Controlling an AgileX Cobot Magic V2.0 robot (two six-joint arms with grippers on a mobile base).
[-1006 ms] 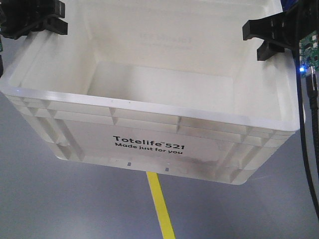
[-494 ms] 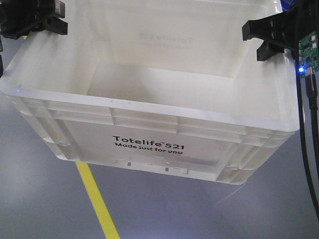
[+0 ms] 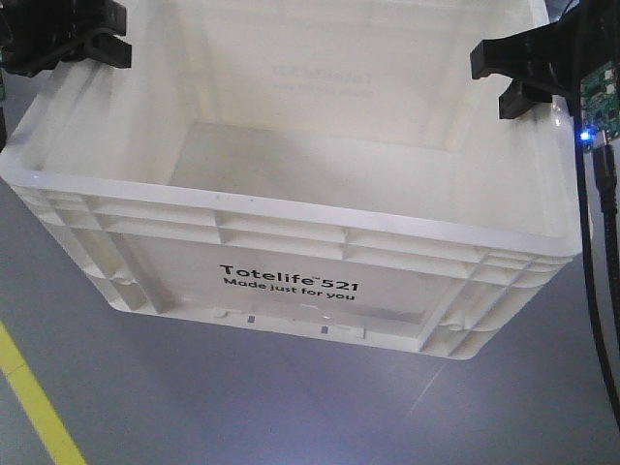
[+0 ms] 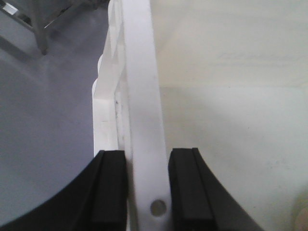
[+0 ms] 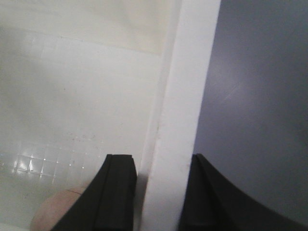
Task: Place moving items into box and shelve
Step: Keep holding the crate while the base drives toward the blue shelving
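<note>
The box (image 3: 291,237), a white tote printed "Totelife 521 Made just for you", hangs above the grey floor between my two grippers. My left gripper (image 3: 73,39) is shut on its left rim (image 4: 144,96), one black finger (image 4: 109,187) outside the wall and one inside. On the right rim (image 5: 185,96) my right gripper (image 3: 518,68) is shut in the same way. A pinkish round plush toy (image 5: 55,214), one of the moving items, lies on the box floor beside the right gripper's inner finger (image 5: 115,192). In the front view the near wall hides the box's contents.
A yellow floor line (image 3: 34,407) crosses the bottom left corner of the grey floor (image 3: 291,417). Black cables (image 3: 596,252) and a circuit board with a blue light (image 3: 584,136) hang at the right. A metal frame leg (image 4: 41,29) stands left of the box.
The yellow floor line has slid from under the box's middle to the bottom left corner. The box and both grippers keep their places in the view.
</note>
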